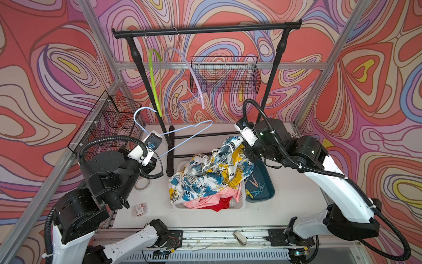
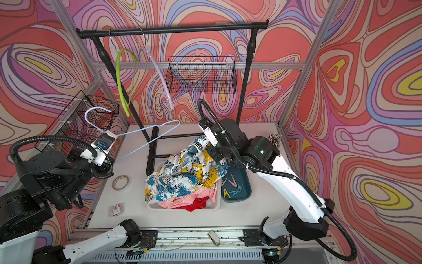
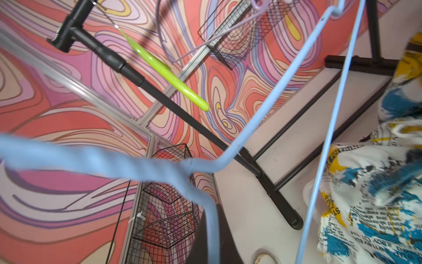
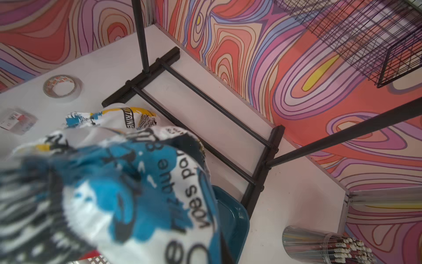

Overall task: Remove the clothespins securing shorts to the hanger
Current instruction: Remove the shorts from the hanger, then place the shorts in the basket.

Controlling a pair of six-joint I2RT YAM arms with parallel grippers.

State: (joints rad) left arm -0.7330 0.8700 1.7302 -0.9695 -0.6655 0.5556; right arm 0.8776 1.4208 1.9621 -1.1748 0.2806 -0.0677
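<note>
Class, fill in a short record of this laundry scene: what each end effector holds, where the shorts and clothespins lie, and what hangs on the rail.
Left end effector: shut on the light blue wire hanger, which carries no shorts
Right end effector: shut on the white newspaper-print shorts
Other shorts: pale pink pair and red pair, under the printed ones in the white plastic basket
Clothespins: loose in the teal plastic tray beside the basket
Black garment rail: green hanger and lilac hanger, both bare
</note>
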